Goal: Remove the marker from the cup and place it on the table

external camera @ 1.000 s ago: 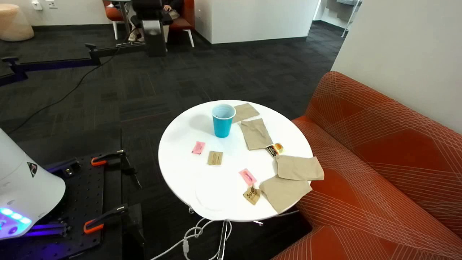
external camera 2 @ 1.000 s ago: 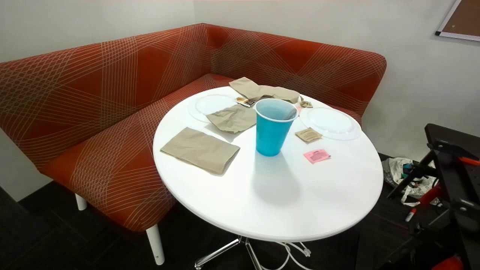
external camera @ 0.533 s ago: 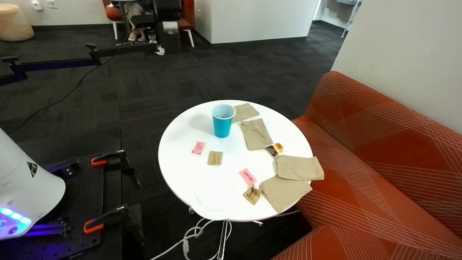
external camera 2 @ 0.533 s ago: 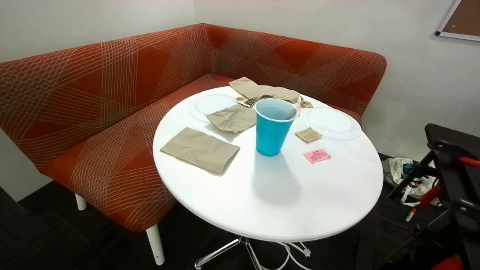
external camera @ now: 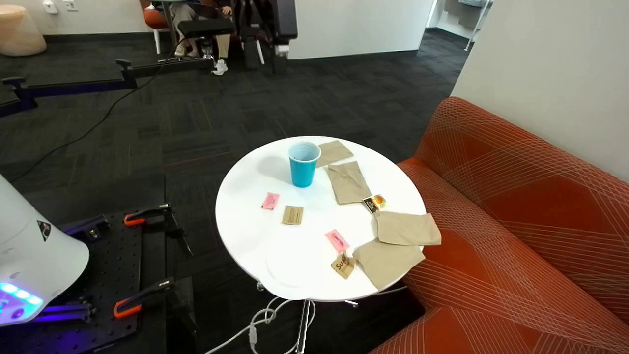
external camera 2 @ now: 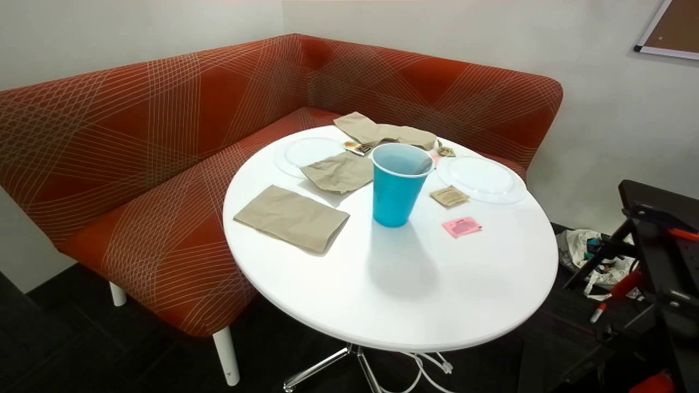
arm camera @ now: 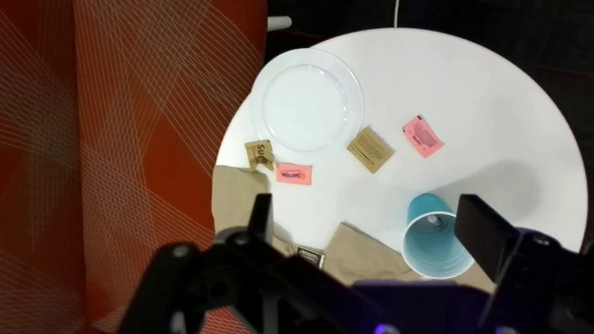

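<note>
Wrist view. The fingers (arm camera: 485,236), in the lower half of the frame, stand widely parted and grip nothing; the spread presumably leaves room to come down around a slim object. The cup (arm camera: 437,248) is seen at lower right, its right edge partly screened by one finger, so the gap seems not yet centred on it. Both exterior views show the cup upright on its narrow base, mouth upward, a stance that confines its contents and opens them to a reach from above. A small pale form inside it is taken to be the marker (arm camera: 435,220); in an exterior view a greyish streak (external camera 2: 424,166) by the rim suggests that it leans against the wall. Its colour and full length cannot be made out. Removal is thus still to be done. The desk (arm camera: 515,106) also carries packets (arm camera: 423,137) and a plate (arm camera: 304,109), laid flat, hence unlikely to obstruct the lift. A light cup may tip if its rim is caught.
</note>
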`<state>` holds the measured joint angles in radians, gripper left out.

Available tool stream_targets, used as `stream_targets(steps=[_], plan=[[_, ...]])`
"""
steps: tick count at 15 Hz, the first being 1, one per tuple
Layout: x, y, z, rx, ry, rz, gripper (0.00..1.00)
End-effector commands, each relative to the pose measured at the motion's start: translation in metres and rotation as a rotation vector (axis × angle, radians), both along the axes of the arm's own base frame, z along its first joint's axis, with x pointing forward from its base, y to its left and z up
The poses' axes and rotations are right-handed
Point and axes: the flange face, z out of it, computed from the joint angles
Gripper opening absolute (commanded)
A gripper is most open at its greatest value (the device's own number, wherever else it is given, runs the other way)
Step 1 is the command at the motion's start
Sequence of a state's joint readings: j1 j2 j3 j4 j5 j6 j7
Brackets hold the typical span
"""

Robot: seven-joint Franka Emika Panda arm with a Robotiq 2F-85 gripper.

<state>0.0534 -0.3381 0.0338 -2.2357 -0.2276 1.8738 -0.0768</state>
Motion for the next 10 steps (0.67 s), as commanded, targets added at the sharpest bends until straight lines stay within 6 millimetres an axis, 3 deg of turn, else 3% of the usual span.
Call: stream_targets(steps=[1,10], plan=[[0.029,0.022,-0.022,0.049,0.033,0.112,1.0],[0.066,0.059,-0.102,0.119,0.041,0.158,1.0]])
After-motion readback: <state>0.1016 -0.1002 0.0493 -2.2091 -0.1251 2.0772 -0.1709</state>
